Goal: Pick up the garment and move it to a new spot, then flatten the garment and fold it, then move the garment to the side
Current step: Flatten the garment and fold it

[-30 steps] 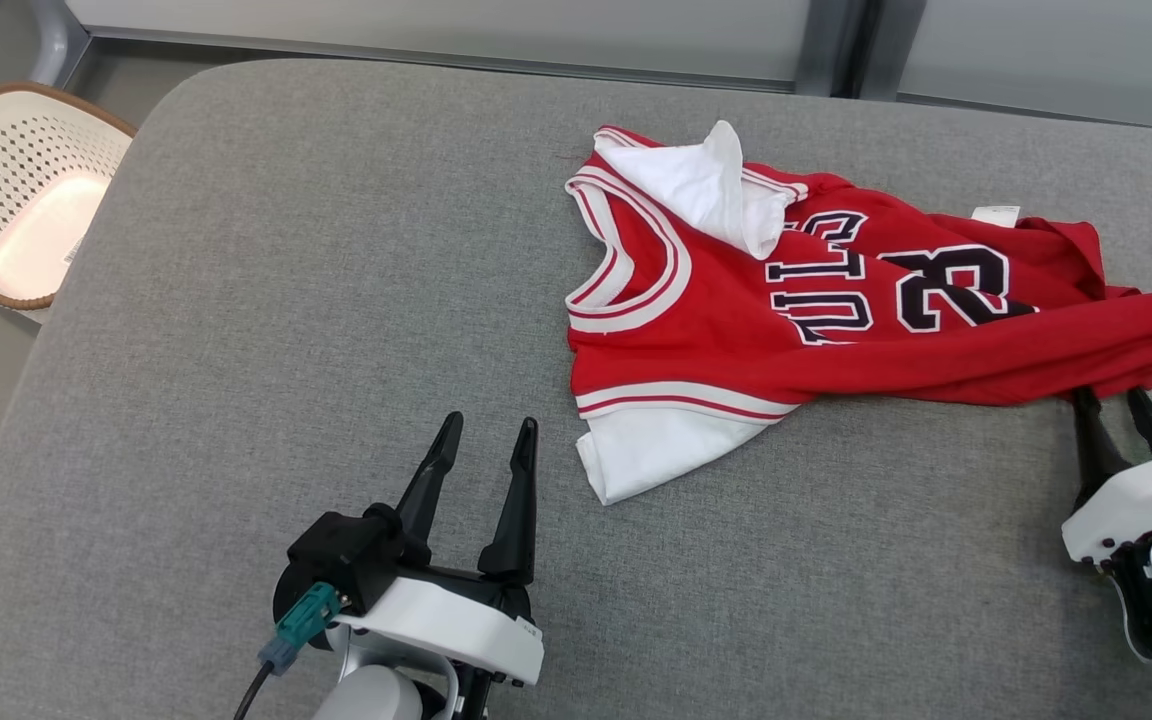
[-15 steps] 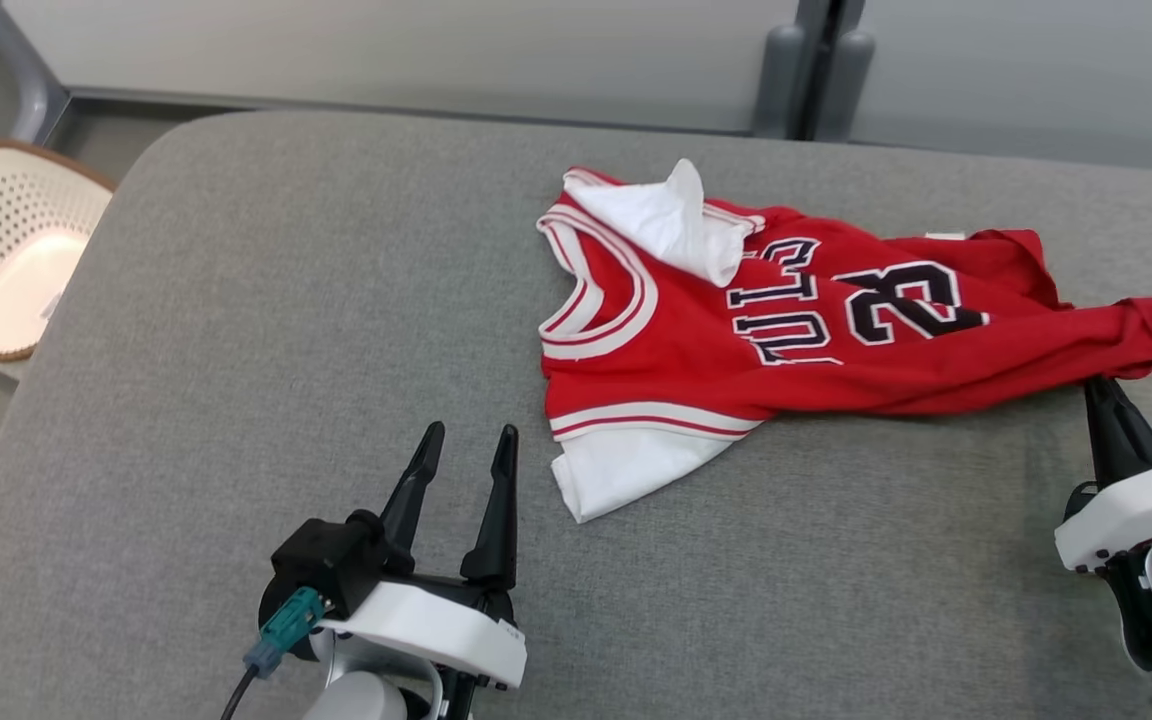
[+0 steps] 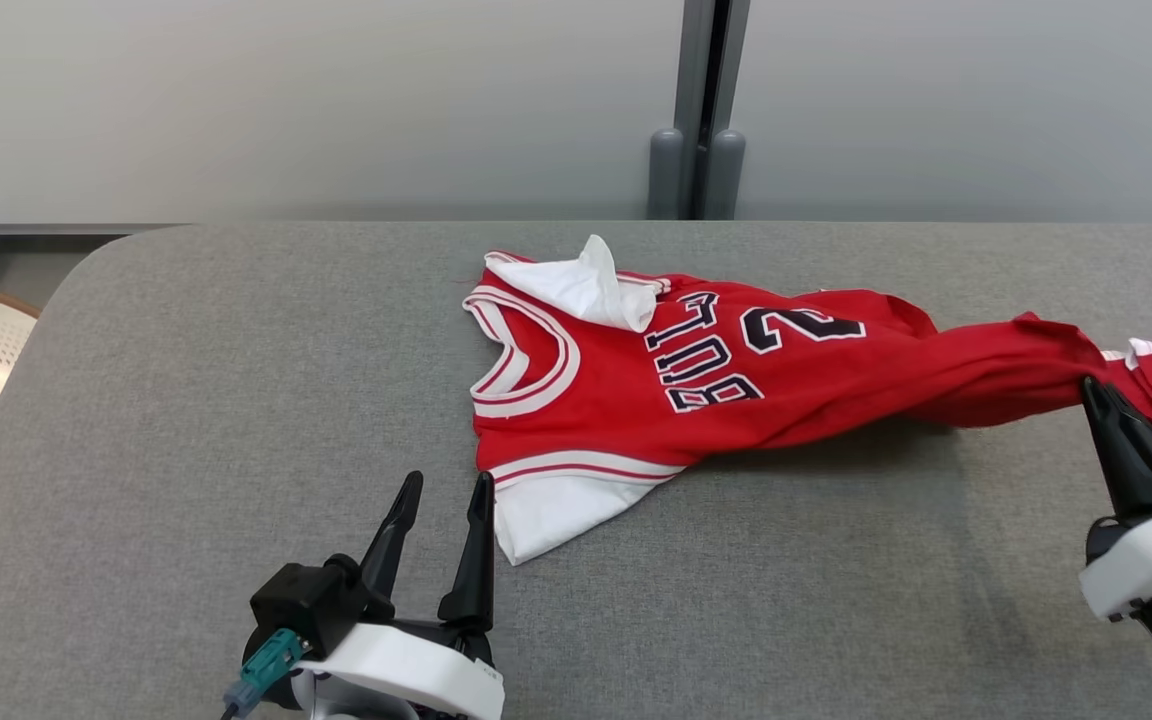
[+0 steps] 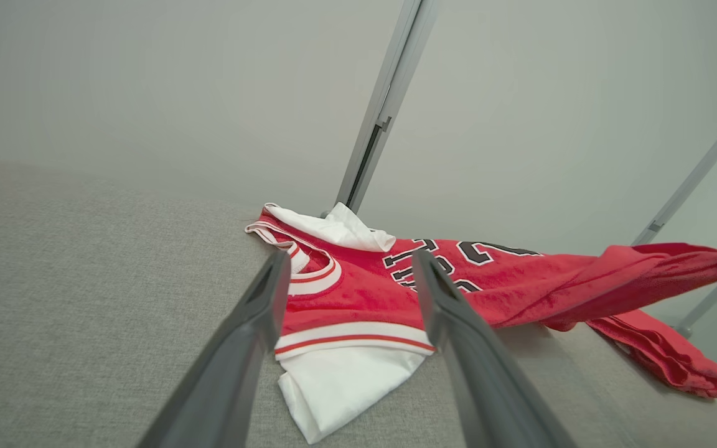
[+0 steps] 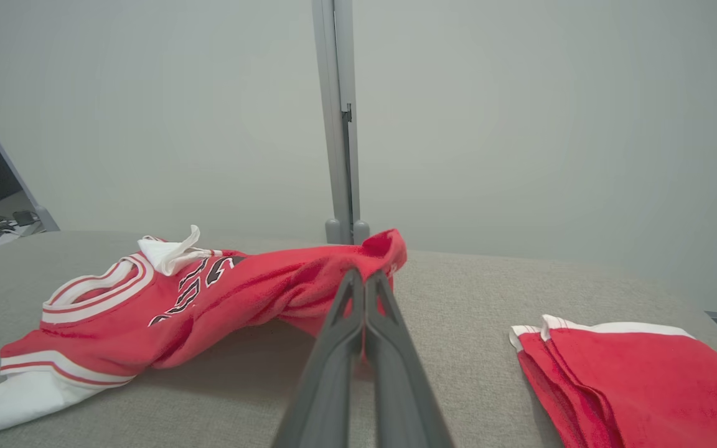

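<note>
My right gripper (image 3: 1093, 388) is clamped shut on one end of the red knit basketball jersey with white trim (image 3: 636, 400), holding that end raised above the grey fabric-covered table (image 3: 236, 400). The rest trails to my left and lies on the table. My left gripper (image 3: 449, 480), fingers apart, hovers just beside its white corner.

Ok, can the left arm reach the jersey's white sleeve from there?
Probably yes. The left gripper is open, its fingers point up the table, and the sleeve lies just ahead to its right, with bare cloth between.
</note>
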Robot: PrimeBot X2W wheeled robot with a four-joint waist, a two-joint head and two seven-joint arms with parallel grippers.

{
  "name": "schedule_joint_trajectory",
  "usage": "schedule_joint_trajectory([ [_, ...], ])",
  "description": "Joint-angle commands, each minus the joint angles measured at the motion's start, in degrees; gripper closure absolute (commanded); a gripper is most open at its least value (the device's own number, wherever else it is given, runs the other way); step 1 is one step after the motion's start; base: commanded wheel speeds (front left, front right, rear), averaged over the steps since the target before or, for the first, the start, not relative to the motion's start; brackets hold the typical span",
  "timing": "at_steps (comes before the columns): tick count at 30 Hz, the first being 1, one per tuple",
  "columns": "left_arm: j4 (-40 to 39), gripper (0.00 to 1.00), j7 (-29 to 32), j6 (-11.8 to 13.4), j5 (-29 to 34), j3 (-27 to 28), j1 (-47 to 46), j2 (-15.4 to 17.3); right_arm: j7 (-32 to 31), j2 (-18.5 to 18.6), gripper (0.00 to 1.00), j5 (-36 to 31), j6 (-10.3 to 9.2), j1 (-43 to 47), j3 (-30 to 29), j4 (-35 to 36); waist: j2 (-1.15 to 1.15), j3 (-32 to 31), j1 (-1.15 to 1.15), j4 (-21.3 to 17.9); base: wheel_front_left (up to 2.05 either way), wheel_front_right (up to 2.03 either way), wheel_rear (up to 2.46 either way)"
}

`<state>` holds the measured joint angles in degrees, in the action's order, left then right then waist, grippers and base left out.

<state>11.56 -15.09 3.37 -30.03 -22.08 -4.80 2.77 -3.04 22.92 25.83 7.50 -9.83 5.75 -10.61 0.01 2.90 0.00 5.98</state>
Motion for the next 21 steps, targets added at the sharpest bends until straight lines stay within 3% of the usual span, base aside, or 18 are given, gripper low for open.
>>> schedule_joint_trajectory([
  [1,-0.14,0.00,-0.07,-0.27,-0.13,0.22,0.60,0.26,-0.78,0.00,1.00,-0.30,-0.02,1.40,-0.94,1.88,-0.01,-0.35,0.00,-0.45,0.00,0.00,0.00],
  [8,-0.38,0.00,-0.07,-0.53,-0.06,-0.14,-0.24,0.26,-7.33,-0.82,1.00,-3.68,-0.02,9.48,-5.03,9.28,-0.01,0.75,0.00,0.03,0.00,0.00,0.00],
  [16,-0.43,0.00,-0.07,0.12,0.00,-0.68,-1.48,0.25,-7.34,-4.77,0.98,-3.16,-0.03,12.81,-6.86,1.86,-0.01,2.62,0.00,0.65,0.00,0.00,0.00],
  [17,-0.37,0.00,-0.07,0.14,0.03,-0.73,-1.63,0.25,-7.00,-5.38,0.53,-3.07,-0.03,12.47,-7.39,0.23,-0.01,2.78,0.00,0.67,0.00,0.00,0.00],
  [18,-0.35,0.00,-0.07,0.15,0.07,-0.82,-1.75,0.26,-6.70,-5.83,0.00,-3.30,-0.02,12.13,-8.08,-1.36,-0.01,2.90,0.00,0.67,0.00,0.00,0.00],
  [21,-0.19,0.00,-0.07,0.31,0.25,-0.84,-2.06,0.25,-4.56,-7.03,0.00,-4.76,-0.02,10.57,-9.84,-5.16,-0.01,3.21,0.00,0.55,0.00,0.00,0.00],
])
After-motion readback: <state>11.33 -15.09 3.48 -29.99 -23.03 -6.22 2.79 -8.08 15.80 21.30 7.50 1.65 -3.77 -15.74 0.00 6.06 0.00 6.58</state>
